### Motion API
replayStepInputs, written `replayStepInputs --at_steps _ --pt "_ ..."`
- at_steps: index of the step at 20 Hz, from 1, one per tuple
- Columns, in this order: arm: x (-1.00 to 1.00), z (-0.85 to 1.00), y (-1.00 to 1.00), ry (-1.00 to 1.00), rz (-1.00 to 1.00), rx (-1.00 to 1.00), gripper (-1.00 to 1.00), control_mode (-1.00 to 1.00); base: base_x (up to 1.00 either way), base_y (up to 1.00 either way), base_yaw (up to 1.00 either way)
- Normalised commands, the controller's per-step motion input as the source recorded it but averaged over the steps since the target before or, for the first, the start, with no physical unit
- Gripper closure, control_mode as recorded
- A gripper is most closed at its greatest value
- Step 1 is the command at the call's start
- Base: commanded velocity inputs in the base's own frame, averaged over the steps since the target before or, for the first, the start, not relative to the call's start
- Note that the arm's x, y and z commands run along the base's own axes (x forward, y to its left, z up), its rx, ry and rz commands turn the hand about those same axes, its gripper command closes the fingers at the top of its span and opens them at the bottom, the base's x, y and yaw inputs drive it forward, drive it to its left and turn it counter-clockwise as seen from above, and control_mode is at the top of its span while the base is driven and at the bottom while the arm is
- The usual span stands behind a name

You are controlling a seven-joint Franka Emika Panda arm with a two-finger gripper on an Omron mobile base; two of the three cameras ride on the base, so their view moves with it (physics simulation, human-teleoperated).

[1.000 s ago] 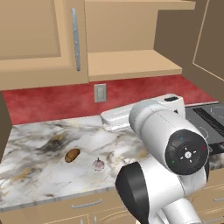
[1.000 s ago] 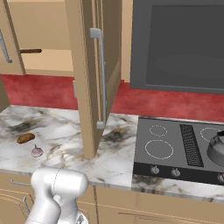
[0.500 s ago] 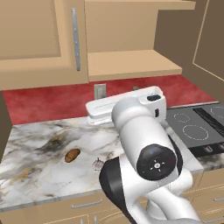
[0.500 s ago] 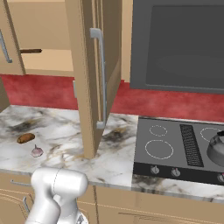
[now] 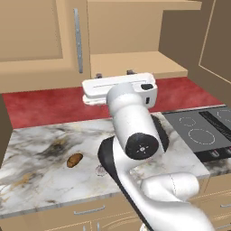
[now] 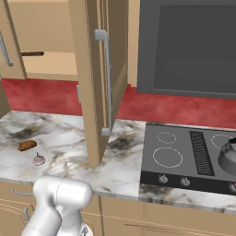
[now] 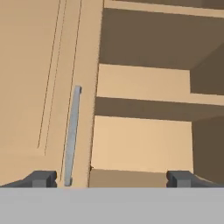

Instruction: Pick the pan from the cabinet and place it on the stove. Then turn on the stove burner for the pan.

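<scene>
**Clerk:** State of the gripper [image 5: 114,74]?

**Inspector:** The jaws stand at their full spread. Nothing is between them and nothing is held. In the hand view the two dark tips sit far apart, with bare tan shelving beyond them.

**Clerk:** Where is it relative to the cabinet [image 5: 135,63]?

**Inspector:** It is directly in front of the open cabinet, level with the front edge of the lower shelf [image 7: 140,144]. It is pointed into the opening and is short of the shelf edge. One tip lies below the silver bar handle [image 7: 72,135] of the closed door on the cabinet's left.

**Clerk:** Where is the pan [image 6: 32,54]?

**Inspector:** Inside the cabinet, on the lower shelf. In the right base view only its straight dark brown handle shows, lying flat and sticking out from behind the left door. The bowl is hidden by that door.

**Clerk:** The cabinet's other door?

**Inspector:** The right-hand door [image 6: 99,69] is swung open towards the camera. Its long bar handle runs down its edge.

**Clerk:** The stove [image 6: 184,152]?

**Inspector:** It is below the cabinet and to its right, set into the marble counter [image 6: 120,166]. White burner rings are drawn on the glass, and the near-left stove burner [image 6: 167,156] is bare. Small knobs [image 6: 162,179] run along the front. A grey kettle [image 6: 228,154] sits at the stove's far side from the cabinet.

**Clerk:** Other items noted?

**Inspector:** A small brown lump [image 5: 74,159] and a pale pinkish bulb [image 6: 38,159] lie on the counter, below the cabinet and near each other. They are apart from the arm.
</scene>
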Motion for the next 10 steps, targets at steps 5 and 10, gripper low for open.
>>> replayStepInputs --at_steps 5,10 --pt "0.62 0.15 0.26 -0.05 0.01 0.11 -1.00 -1.00 0.00 0.00 0.00" --pt "0.48 0.05 0.42 -0.03 0.00 0.08 -1.00 -1.00 0.00 0.00 0.00"
